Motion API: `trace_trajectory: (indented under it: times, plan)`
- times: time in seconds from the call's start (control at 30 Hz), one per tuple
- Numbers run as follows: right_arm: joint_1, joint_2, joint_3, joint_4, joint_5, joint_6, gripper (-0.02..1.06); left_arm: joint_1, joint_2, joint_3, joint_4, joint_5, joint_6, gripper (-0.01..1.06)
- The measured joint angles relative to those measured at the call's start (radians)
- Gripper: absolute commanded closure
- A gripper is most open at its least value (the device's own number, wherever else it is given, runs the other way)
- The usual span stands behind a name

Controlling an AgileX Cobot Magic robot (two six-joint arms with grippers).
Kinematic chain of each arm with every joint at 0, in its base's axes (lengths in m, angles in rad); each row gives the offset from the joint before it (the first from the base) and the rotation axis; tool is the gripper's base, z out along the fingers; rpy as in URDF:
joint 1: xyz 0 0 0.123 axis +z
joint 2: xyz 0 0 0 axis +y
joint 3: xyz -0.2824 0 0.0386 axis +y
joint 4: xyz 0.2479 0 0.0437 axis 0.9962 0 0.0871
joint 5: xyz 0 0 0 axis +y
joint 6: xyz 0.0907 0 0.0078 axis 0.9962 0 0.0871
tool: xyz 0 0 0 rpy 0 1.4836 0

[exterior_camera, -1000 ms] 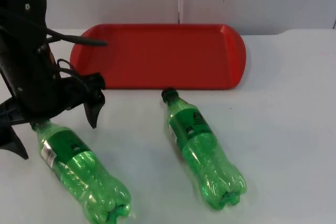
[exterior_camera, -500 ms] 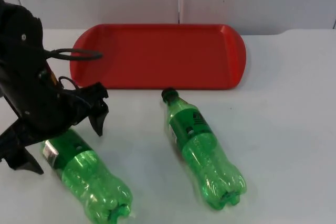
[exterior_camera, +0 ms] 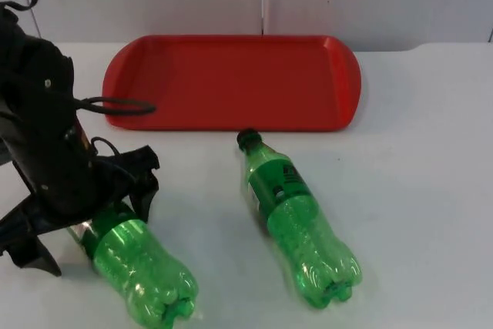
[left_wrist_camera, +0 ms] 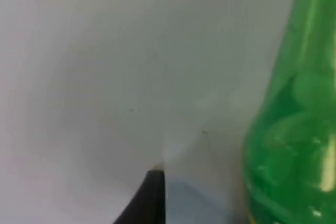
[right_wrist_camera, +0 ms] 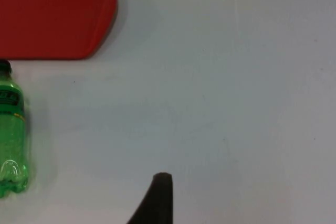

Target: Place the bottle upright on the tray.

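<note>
Straddling the neck end of a green plastic bottle lying near the flat red plastic tray, the left gripper has its fingers spread apart.

Lighting's pretty even and bright, soft overhead stuff. The white surface looks a bit washed out but not blown. Shadows are faint: a soft grey one hugs the left bottle and the right bottle, plus a thin dark line along the near rim of the red tray. Left wrist shot is smeared, the green bottle is mush with pale glare streaks.
</note>
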Motion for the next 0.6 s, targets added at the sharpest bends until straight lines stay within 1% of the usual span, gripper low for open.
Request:
trace_trajectory:
  times: [0.03, 0.07, 0.13, 0.17, 0.2, 0.3, 0.33, 0.37, 0.47, 0.53, 0.6]
  plan:
    - [0.000, 0.000, 0.000, 0.000, 0.000, 0.000, 0.20, 0.000, 0.006, 0.000, 0.003, 0.000, 0.002, 0.11]
    - [0.000, 0.000, 0.000, 0.000, 0.000, 0.000, 0.20, 0.000, 0.007, 0.000, 0.005, 0.000, 0.002, 0.14]
    - [0.000, 0.000, 0.000, 0.000, 0.000, 0.000, 0.20, 0.000, 0.007, 0.000, 0.008, 0.000, 0.002, 0.24]
    - [0.000, 0.000, 0.000, 0.000, 0.000, 0.000, 0.20, 0.000, 0.007, 0.000, 0.008, 0.000, 0.002, 0.34]
    - [0.000, 0.000, 0.000, 0.000, 0.000, 0.000, 0.20, 0.000, 0.007, 0.000, 0.008, 0.000, 0.002, 0.34]
    - [0.000, 0.000, 0.000, 0.000, 0.000, 0.000, 0.20, 0.000, 0.009, 0.000, 0.008, -0.011, 0.004, 0.74]
    - [0.000, 0.000, 0.000, 0.000, 0.000, 0.000, 0.20, 0.000, 0.009, 0.000, 0.002, -0.013, 0.005, 0.93]
    - [0.000, 0.000, 0.000, 0.000, 0.000, 0.000, 0.20, 0.000, 0.009, 0.000, -0.002, -0.015, 0.005, 1.05]
    - [0.000, 0.000, 0.000, 0.000, 0.000, 0.000, 0.20, 0.000, 0.009, 0.000, -0.010, -0.027, 0.009, 1.05]
    - [0.000, 0.000, 0.000, 0.000, 0.000, 0.000, 0.20, 0.000, 0.009, 0.000, -0.022, -0.040, 0.042, 1.05]
    - [0.000, 0.000, 0.000, 0.000, 0.000, 0.000, 0.20, 0.000, 0.009, 0.000, -0.027, -0.042, 0.051, 1.05]
